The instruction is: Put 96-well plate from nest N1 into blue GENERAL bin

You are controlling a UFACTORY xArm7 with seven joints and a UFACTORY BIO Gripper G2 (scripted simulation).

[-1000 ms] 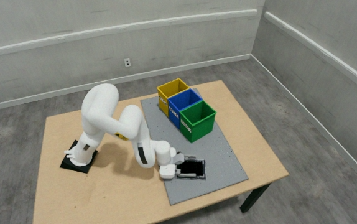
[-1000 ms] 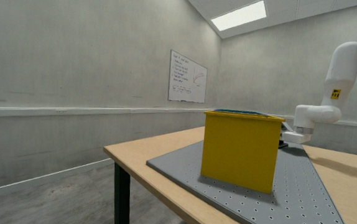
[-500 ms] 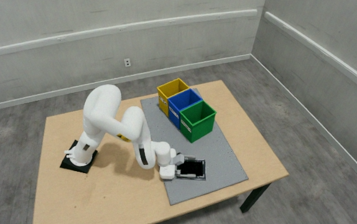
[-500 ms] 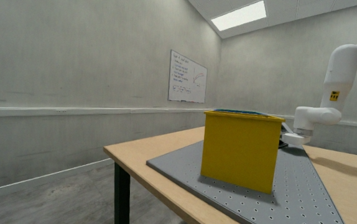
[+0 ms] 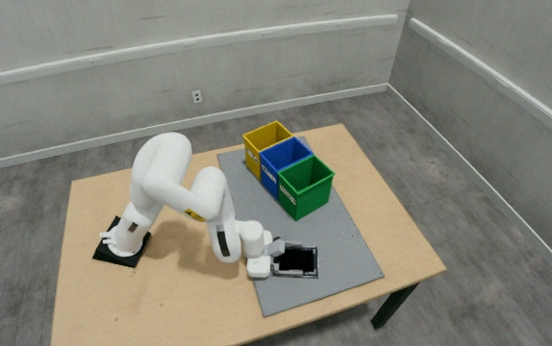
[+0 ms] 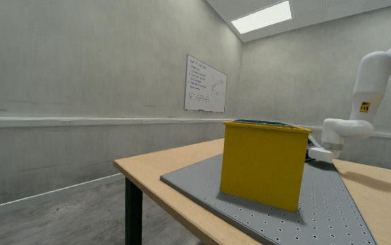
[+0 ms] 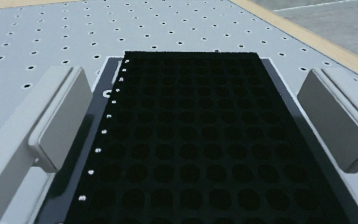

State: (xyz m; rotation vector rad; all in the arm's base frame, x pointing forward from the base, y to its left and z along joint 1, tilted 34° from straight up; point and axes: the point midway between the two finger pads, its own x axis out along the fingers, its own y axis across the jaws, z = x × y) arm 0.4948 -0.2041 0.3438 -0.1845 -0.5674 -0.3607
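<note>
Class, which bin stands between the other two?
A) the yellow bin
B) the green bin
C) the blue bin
C: the top view shows the blue bin in the middle of the row, with the yellow bin on one side and the green bin on the other.

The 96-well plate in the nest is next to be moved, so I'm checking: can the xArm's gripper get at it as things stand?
Probably yes: the open gripper's fingers flank the 96-well plate, and nothing visible blocks them.
</note>
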